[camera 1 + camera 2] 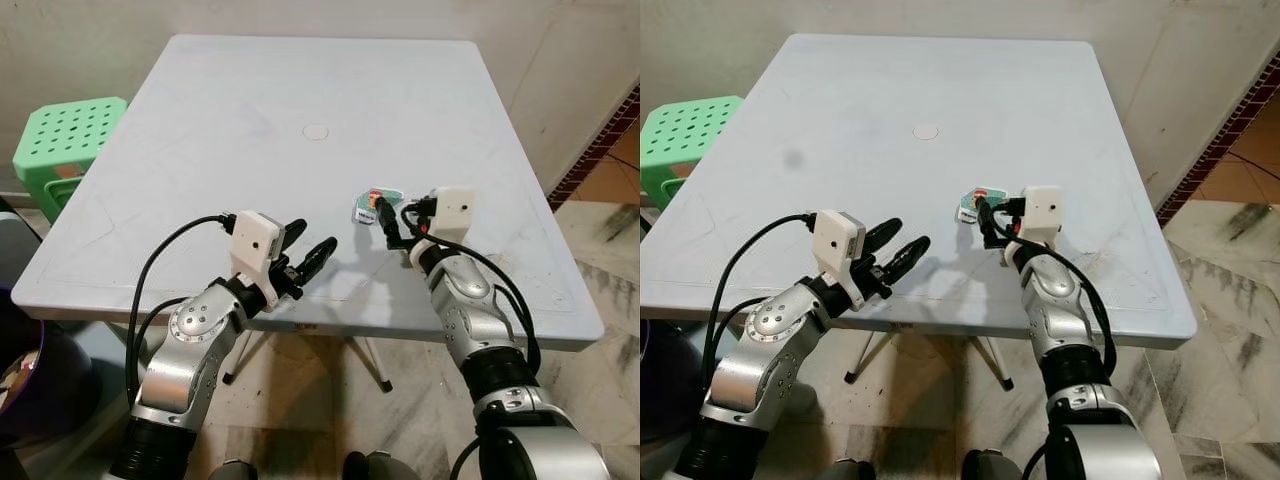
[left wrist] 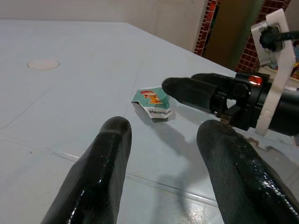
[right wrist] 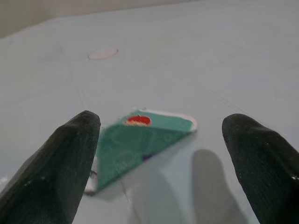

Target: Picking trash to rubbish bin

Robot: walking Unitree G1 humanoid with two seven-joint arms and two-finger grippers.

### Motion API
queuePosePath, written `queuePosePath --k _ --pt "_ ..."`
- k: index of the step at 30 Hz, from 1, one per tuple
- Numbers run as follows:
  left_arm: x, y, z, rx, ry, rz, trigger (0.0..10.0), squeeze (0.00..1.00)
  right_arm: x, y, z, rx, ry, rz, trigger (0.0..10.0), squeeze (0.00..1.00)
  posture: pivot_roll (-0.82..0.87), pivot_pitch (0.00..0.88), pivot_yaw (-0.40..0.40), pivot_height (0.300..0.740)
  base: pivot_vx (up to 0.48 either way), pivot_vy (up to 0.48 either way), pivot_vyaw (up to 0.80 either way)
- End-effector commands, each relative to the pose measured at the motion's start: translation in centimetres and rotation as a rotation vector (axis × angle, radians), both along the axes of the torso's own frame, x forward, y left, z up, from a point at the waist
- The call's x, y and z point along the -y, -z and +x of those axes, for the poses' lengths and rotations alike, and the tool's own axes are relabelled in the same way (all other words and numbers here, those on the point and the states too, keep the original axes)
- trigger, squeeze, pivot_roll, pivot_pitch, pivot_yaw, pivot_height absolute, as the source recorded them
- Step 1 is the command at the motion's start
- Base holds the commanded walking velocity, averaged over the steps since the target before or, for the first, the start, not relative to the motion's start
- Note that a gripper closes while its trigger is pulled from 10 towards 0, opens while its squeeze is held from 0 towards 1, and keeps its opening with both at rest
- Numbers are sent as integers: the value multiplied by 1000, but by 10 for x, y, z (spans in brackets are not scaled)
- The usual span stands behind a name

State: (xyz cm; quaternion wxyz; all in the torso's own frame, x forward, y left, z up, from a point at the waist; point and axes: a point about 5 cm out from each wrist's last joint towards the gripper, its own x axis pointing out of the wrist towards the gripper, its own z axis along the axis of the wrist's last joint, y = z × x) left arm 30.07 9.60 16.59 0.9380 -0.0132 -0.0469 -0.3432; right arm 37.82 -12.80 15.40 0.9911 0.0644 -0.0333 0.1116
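Left eye view: two silver arms are reaching over the near edge of a pale blue plastic tabletop. The left gripper is hovering just above the near part of the tabletop, its two black fingers standing apart and holding nothing. The right gripper is sitting a little farther in, its fingers pointing at a small teal snack wrapper that is lying flat on the tabletop, just beside the fingertips.

In the right wrist view the wrapper is lying between the two spread fingers, which are parted wide on either side of it and not yet closing on it; a red spot is showing near the wrapper's far edge. In the left wrist view the same wrapper is showing a cartoon figure and a white band of print, with the right gripper's black fingers reaching in beside it; whether they are touching it cannot be told.

Beyond the wrapper, near the middle of the tabletop, a small round cap is sitting flush in the surface. Off the tabletop's left edge a green perforated plastic stool is standing against the wall. At the near left a dark purple bin is standing on the floor beside the robot, below tabletop level. To the right, marbled floor tiles are running back to a strip of red brick pattern.
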Motion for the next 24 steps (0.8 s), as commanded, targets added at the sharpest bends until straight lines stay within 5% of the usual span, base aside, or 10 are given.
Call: queuePosePath --k 1,9,19,20,21,23,24 --pt "1 -3 -3 6 5 -7 10000 0 -2 -3 2 6 -6 19 10000 0 26 227 -29 715 0 0 0" --pt "1 -4 -3 11 -7 -4 10000 0 -15 -5 6 -6 2 14 10000 0 36 230 -40 715 0 0 0" --pt "3 -3 -5 11 -18 -11 10000 0 -24 6 8 -118 127 -118 10000 0 36 221 -50 715 0 0 0" --pt "3 -3 -5 12 -18 -11 10000 0 -24 8 8 -133 127 -123 4471 0 36 220 -50 715 0 0 0" --pt "4 -3 -5 14 -17 -10 10000 0 -22 11 7 -144 143 -137 2157 0 34 218 -50 715 0 0 0" --pt "4 -3 -5 14 -16 -10 10000 0 -21 12 6 -137 164 -150 2157 0 34 216 -50 715 0 0 0" --pt "4 -3 -4 16 -16 -9 10000 0 -20 12 5 -129 172 -159 0 0 34 216 -50 715 0 0 0"
